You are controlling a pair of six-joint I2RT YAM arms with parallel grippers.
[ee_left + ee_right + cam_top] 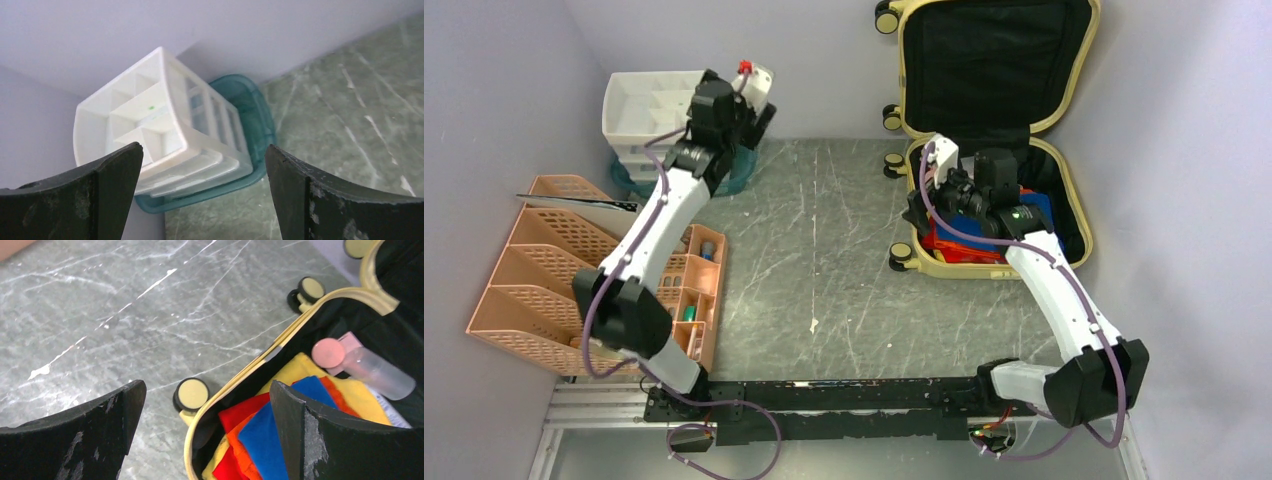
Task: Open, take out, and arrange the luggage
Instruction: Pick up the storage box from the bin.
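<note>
- Scanning from the left: peach organiser point(544, 270) at the desk point(824, 250) edge, well apart from both end effectors.
- Drawers point(150, 120) sit on the teal tray point(250, 115) in the far left corner.
- Left end effector point(202, 155) hovers above the drawers, jaws spread wide, holding nothing.
- Risk: a careless drop here would clip the drawers' top edge. They only rest on the tray, so a knock could slide or tip them.
- Luggage point(994, 60) is at the far right, already open. The lid stands up against the back wall and the base lies flat on the desk.
- Inside the base: folded cloths point(280, 435) in red, orange, blue and yellow, stacked. A clear bottle point(370, 370) with a pink cap lies beside them.
- Right end effector point(205, 387) hangs over the near left rim of the base, jaws fully apart, empty.
- Judgement: unpacking is the step in hand, with contents not yet out.
- Risk: one finger lines up outside the rim, near a wheel point(192, 394). Coming straight down would strike the shell, and a case on wheels may roll.
- Risk: pinching the stack may lift several cloths or unfold one.
- Risk: the bottle lies on its side and could roll if nudged.
- Risk: the lid may fall shut if the base is jolted.
</note>
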